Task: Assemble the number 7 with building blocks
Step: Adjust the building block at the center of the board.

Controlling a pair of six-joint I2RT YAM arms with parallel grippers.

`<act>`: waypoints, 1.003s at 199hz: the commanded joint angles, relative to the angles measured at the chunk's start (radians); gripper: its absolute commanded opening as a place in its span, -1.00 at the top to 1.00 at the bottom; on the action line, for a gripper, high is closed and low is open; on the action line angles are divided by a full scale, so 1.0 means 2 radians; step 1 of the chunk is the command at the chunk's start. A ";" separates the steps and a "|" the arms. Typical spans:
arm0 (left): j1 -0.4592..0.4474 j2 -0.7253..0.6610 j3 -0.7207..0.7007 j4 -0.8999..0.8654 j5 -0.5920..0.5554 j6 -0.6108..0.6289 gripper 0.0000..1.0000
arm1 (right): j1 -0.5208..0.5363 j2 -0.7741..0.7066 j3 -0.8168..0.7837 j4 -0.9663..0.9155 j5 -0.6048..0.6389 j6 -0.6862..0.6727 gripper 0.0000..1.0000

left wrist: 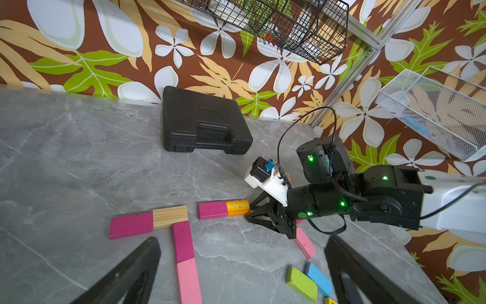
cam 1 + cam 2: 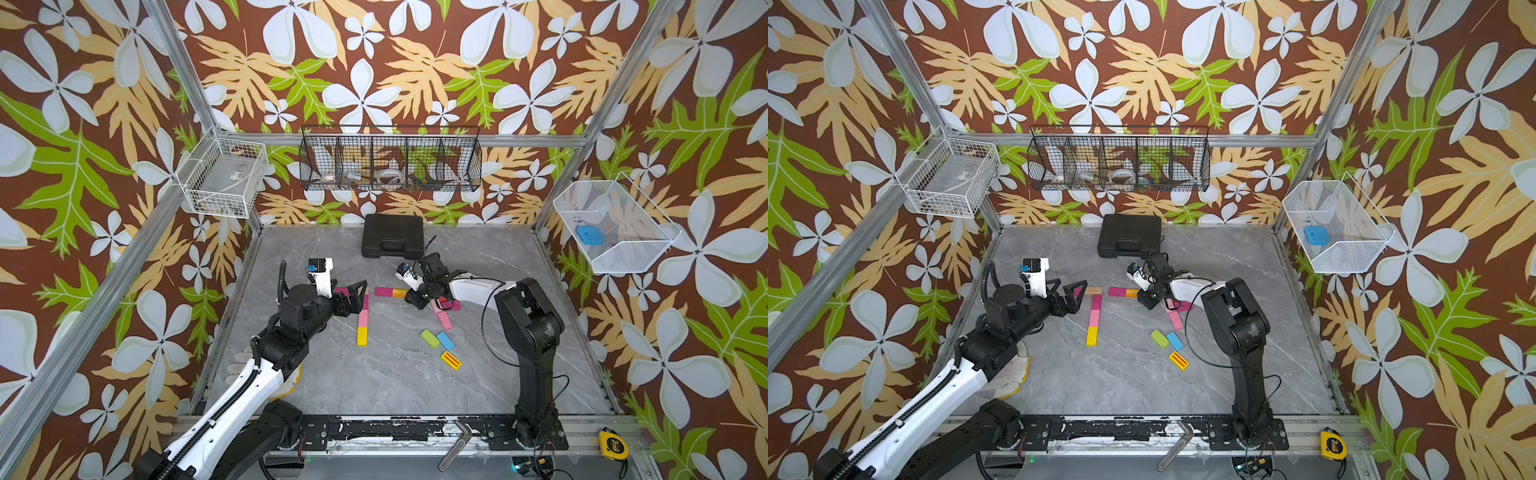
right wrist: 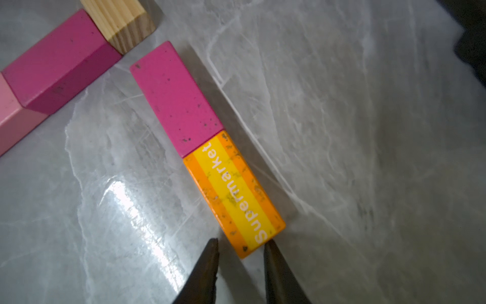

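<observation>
The right claw is shown slightly parted about the end of the orange block, nothing grasped; that block is laid end-to-end with a magenta block. The left claw is spread wide.

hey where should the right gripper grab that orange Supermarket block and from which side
Pinch the orange block across its two long sides near the free end, coming from above. It lies flat with both long sides bare, while its other end butts a magenta block, so an end-to-end grip is blocked.
</observation>
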 commanded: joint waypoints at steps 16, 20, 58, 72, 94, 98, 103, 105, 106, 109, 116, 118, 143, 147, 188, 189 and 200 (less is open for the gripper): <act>0.000 -0.001 0.005 0.006 -0.008 0.007 -1.00 | -0.001 0.013 0.025 -0.030 -0.011 -0.016 0.35; 0.000 0.000 0.005 0.006 -0.009 0.007 -1.00 | -0.001 0.014 0.026 -0.031 -0.011 -0.017 0.35; 0.000 0.004 0.007 0.006 -0.008 0.008 -1.00 | -0.002 0.009 0.034 -0.036 -0.007 -0.019 0.33; 0.000 0.008 0.005 0.009 -0.007 0.007 -1.00 | -0.002 0.004 0.035 -0.034 -0.005 -0.016 0.31; 0.000 0.031 0.008 0.009 0.013 0.002 -1.00 | -0.003 -0.005 0.032 -0.030 0.000 -0.008 0.28; 0.000 0.038 0.011 0.007 0.019 0.001 -0.99 | -0.003 -0.008 0.032 -0.029 0.000 -0.004 0.28; 0.000 0.047 0.014 0.004 0.028 -0.001 -0.95 | -0.005 -0.011 0.030 -0.027 0.000 0.002 0.27; 0.000 0.051 0.016 0.004 0.031 -0.002 -0.93 | -0.005 -0.013 0.028 -0.026 0.000 0.004 0.27; 0.000 0.053 0.017 0.004 0.032 -0.002 -0.92 | -0.006 -0.013 0.028 -0.026 0.000 0.005 0.26; 0.000 0.059 0.018 0.004 0.035 -0.004 -0.88 | -0.007 -0.015 0.027 -0.024 -0.001 0.009 0.26; 0.000 0.072 0.022 0.004 0.042 -0.007 -0.76 | -0.010 -0.023 0.022 -0.020 -0.005 0.018 0.24; 0.000 0.076 0.024 0.005 0.043 -0.008 -0.73 | -0.011 -0.025 0.020 -0.018 -0.006 0.021 0.23; 0.000 0.135 0.055 -0.016 0.033 -0.011 -0.12 | -0.027 -0.063 -0.008 0.001 -0.012 0.057 0.16; 0.000 0.146 0.061 -0.020 0.029 -0.011 -0.03 | -0.030 -0.070 -0.013 0.004 -0.013 0.062 0.15; 0.000 0.271 0.138 -0.071 0.019 -0.003 0.75 | -0.060 -0.133 -0.061 0.019 -0.029 0.108 0.08; 0.000 0.274 0.140 -0.072 0.019 -0.003 0.77 | -0.060 -0.134 -0.062 0.019 -0.029 0.108 0.08; 0.000 0.306 0.160 -0.082 0.020 -0.003 0.96 | -0.063 -0.145 -0.068 0.014 -0.032 0.109 0.07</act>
